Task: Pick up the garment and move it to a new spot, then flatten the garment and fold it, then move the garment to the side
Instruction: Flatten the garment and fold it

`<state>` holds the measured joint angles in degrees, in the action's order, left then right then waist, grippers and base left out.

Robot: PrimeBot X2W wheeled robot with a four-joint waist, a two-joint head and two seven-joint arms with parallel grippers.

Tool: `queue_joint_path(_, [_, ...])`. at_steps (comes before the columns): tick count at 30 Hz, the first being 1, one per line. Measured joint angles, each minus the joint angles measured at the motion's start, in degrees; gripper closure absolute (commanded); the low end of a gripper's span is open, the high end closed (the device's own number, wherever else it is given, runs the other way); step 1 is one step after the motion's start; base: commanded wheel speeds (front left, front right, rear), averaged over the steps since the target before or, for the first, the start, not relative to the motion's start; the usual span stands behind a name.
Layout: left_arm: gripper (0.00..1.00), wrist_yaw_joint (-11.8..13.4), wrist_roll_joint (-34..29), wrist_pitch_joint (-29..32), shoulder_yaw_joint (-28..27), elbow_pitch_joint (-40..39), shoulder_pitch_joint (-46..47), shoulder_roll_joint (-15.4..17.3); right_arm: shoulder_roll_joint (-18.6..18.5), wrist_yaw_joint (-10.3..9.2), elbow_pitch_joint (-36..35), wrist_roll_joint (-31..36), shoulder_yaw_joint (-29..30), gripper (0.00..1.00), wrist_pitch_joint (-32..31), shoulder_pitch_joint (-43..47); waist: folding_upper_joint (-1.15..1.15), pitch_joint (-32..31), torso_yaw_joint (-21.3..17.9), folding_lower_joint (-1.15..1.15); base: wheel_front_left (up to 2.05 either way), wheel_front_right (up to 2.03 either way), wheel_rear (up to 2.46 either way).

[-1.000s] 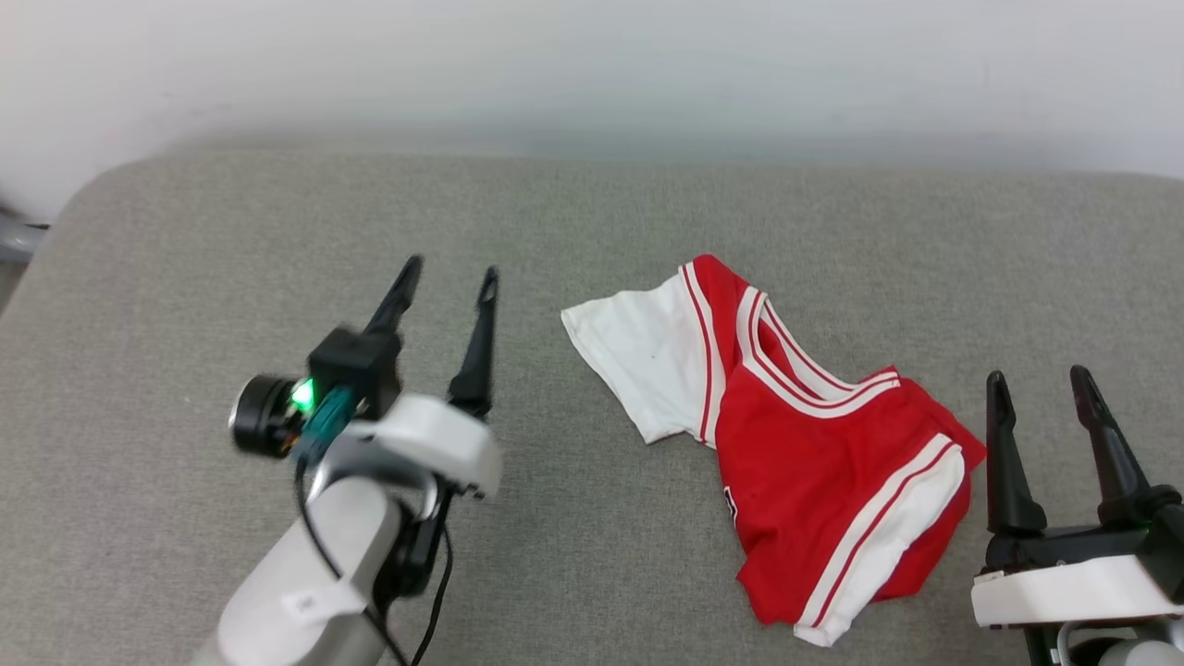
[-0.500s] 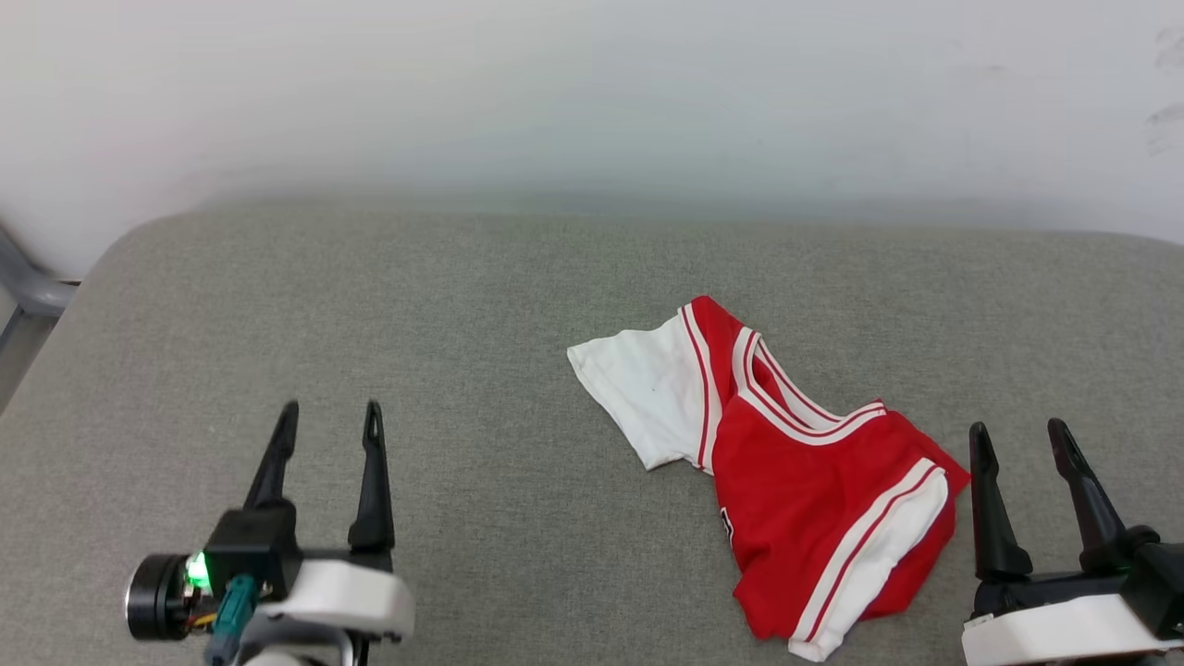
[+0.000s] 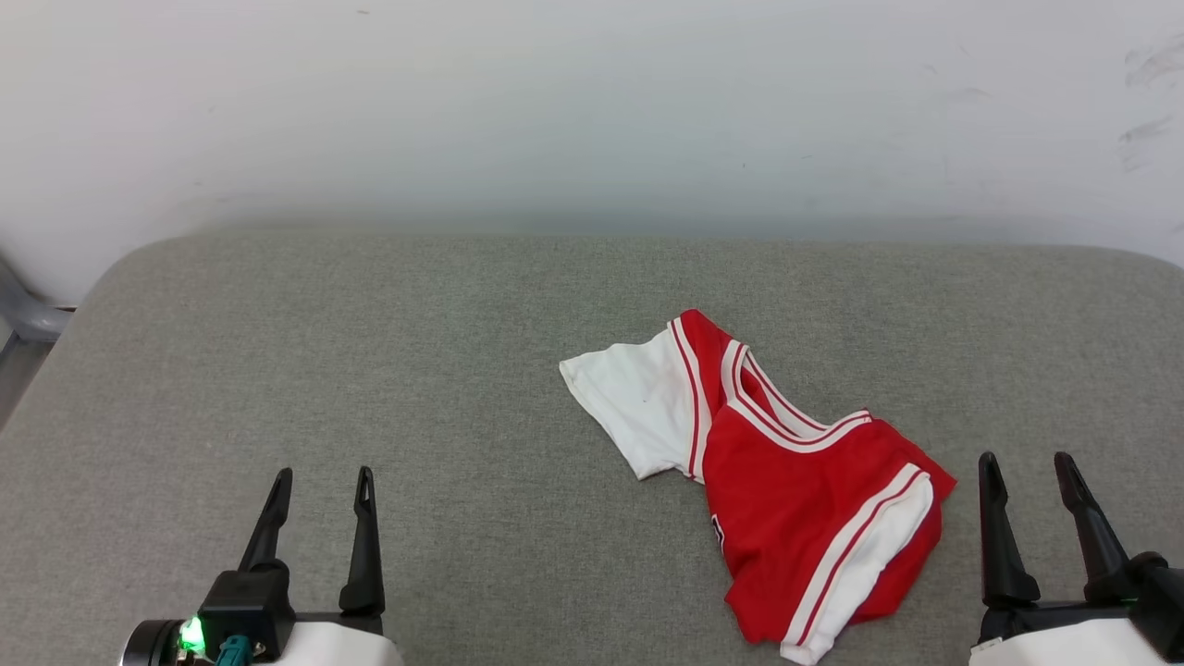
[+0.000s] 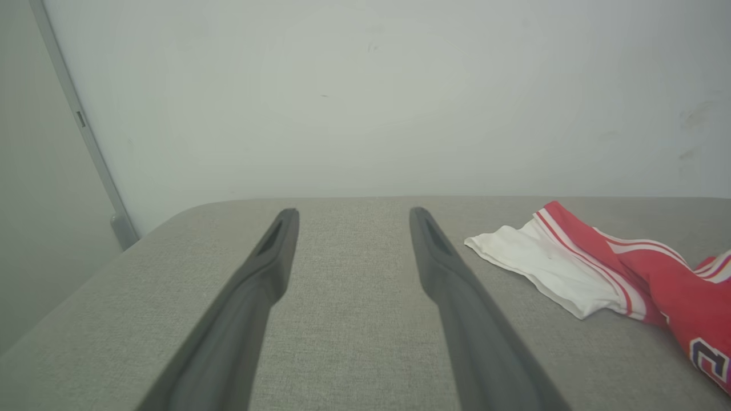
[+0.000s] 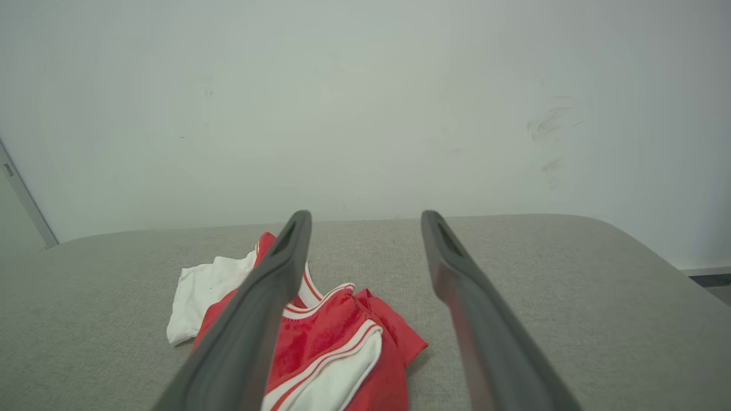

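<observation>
The garment [image 3: 786,472], a red jersey with white sleeves and striped trim, lies crumpled on the grey cushioned surface [image 3: 444,370], right of centre. One white sleeve spreads toward the upper left; the other lies folded over the lower right. My left gripper [image 3: 322,476] stands open at the lower left, well away from the cloth, with nothing between its fingers. My right gripper [image 3: 1025,460] is open at the lower right, just beside the garment's right edge and apart from it. The garment [image 4: 599,268] appears at the right in the left wrist view, and the garment [image 5: 320,337] lies below the right gripper's [image 5: 365,216] left finger.
A pale wall [image 3: 592,111] rises behind the surface's far edge. A grey metal post [image 3: 23,314] stands off the left corner. Bare grey surface stretches across the left half and along the back.
My left arm has drawn back from mid-surface to the lower left. The head camera has tilted up, so more wall shows. The garment has not moved.
</observation>
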<state>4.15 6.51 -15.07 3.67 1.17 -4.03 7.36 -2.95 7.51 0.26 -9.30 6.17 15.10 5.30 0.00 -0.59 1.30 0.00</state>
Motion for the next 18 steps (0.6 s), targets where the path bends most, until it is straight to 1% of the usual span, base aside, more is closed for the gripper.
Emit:
queue_joint_path(8, [0.00, -2.5, -1.9, 0.0, -2.1, 1.3, -1.4, -1.7, 0.0, 0.00, 0.2, -0.9, -0.2, 0.00, 0.0, 0.7, 0.00, -0.6, -0.3, 0.00, 0.00, 0.00, 0.00])
queue_joint_path(18, [0.00, -3.9, -3.3, 0.0, -3.0, 1.9, -1.6, -2.9, 0.0, 0.00, 0.4, -1.4, -0.4, 0.00, 0.0, 0.8, 0.00, -0.7, -0.2, 0.00, 0.00, 0.00, 0.00])
